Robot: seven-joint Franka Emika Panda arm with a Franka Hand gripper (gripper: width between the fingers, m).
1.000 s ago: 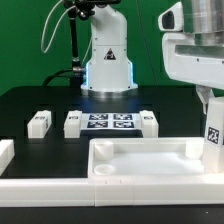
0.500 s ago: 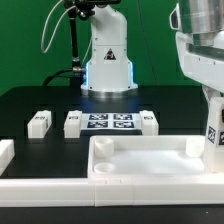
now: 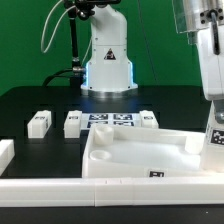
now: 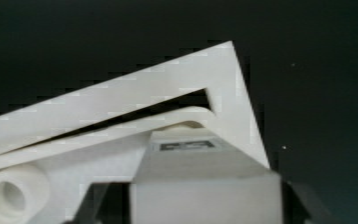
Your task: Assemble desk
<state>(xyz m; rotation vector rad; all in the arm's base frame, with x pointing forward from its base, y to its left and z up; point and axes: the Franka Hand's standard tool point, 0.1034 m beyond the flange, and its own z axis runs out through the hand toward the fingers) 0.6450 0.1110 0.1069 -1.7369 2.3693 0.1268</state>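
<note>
Black table (image 3: pixel 30 100) bears the tilted tabletop (image 3: pixel 135 152), its tag (image 3: pixel 157 175) wordless, its leg clamped by the end effector (image 3: pixel 212 147).

1. The tabletop (image 3: pixel 130 152) no longer lies flat as before. It now looks lifted and tilted, though the angle is hard to judge.
2. Its near wall now shows a tag (image 3: pixel 157 175) that was hidden earlier.
3. Its near-left corner now reaches further toward the exterior view's left.
4. The arm (image 3: pixel 205 50) has turned its gripper, and less of it is in frame.
</note>
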